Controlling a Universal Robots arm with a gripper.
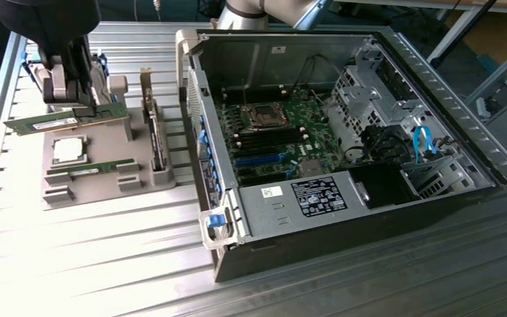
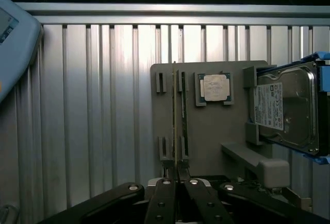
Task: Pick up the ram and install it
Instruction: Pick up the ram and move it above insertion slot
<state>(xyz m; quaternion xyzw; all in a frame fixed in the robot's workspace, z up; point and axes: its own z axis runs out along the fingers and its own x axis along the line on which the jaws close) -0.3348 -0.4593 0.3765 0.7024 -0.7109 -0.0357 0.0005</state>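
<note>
End effector (image 1: 77, 109) clamped on the ram (image 1: 37, 124), which stands on edge between its fingertips, directly over the grey holder (image 1: 103, 148) on the bench (image 1: 103, 251). The processor (image 1: 67, 150) and a second green stick (image 1: 90, 170) lie just beside the end effector; the open computer case (image 1: 342, 132) stands well apart from it. Whether the ram is clear of the holder's slot posts cannot be told. Judged good practice: lift straight up with the board vertical, so its lower edge does not catch the posts, and travel slowly to limit wobble.
</note>
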